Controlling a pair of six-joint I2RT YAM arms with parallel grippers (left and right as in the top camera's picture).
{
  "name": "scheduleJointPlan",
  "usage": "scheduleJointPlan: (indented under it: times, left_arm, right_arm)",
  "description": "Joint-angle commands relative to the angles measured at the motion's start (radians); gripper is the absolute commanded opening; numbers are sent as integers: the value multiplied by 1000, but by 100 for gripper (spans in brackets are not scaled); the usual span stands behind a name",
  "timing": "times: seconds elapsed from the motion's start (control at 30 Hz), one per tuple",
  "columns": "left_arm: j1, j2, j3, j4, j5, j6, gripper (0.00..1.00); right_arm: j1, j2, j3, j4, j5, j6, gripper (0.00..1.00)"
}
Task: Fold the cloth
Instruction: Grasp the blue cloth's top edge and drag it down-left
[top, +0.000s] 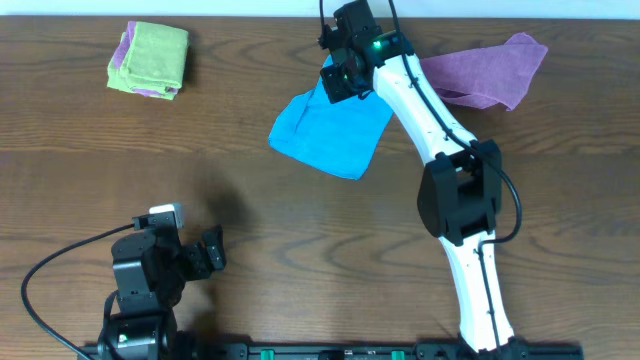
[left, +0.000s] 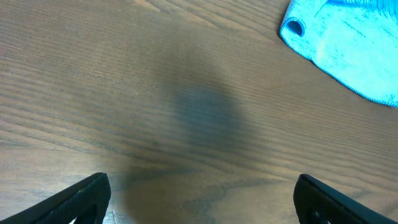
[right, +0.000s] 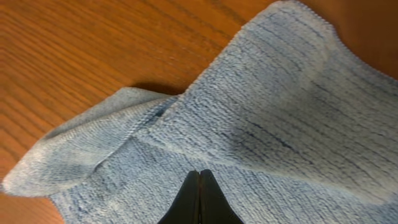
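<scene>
A blue cloth (top: 330, 135) lies crumpled on the brown table at centre back. Its top part lies below my right gripper (top: 338, 82). In the right wrist view the fingers (right: 200, 173) are pressed together above the cloth (right: 280, 106), whose left part is folded over itself. My left gripper (top: 210, 250) is open and empty low at the front left, well apart from the cloth. In the left wrist view its fingers (left: 202, 199) frame bare wood, and the edge of the cloth (left: 348, 50) shows at the top right.
A purple cloth (top: 490, 70) lies spread at the back right, partly under the right arm. A folded green cloth on a purple one (top: 150, 58) sits at the back left. A black cable (top: 50, 270) loops beside the left arm.
</scene>
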Motion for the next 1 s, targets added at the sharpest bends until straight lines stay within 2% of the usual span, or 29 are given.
scheduleJointPlan:
  times: [0.0,0.97]
  left_arm:
    - [-4,3,27,-2,-14,-11,95]
    - [-4,3,27,-2,-14,-11,95]
  right_arm:
    - [5,32,-7,0,-47,15,1]
    - [65,143,-8,-104,-47,35,1]
